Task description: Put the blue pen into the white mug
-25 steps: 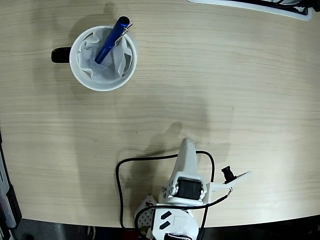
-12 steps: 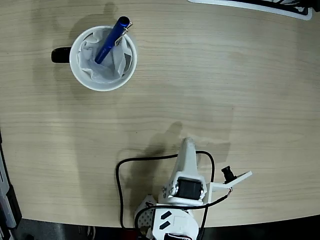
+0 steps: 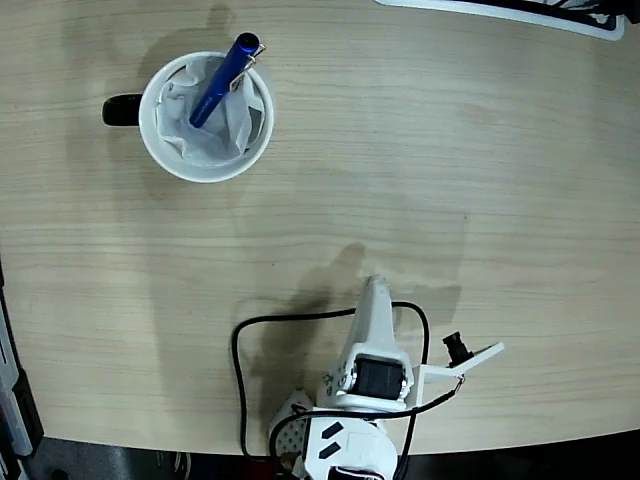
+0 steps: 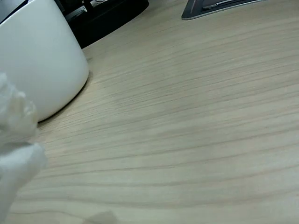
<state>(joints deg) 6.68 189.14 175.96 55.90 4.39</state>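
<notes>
The blue pen stands slanted inside the white mug at the upper left of the fixed view. Its lower end sits in the crumpled tissue and its clip end sticks out over the far rim. The mug's black handle points left. My gripper is folded back near the table's front edge, far from the mug, with its jaws together and nothing in them. In the wrist view the mug fills the upper left, and a blurred white finger shows at the left edge; the pen is hidden there.
A black cable loops beside the arm's base at the bottom. A flat white-edged object lies along the far right edge, seen as a dark slab in the wrist view. Light wood table between arm and mug.
</notes>
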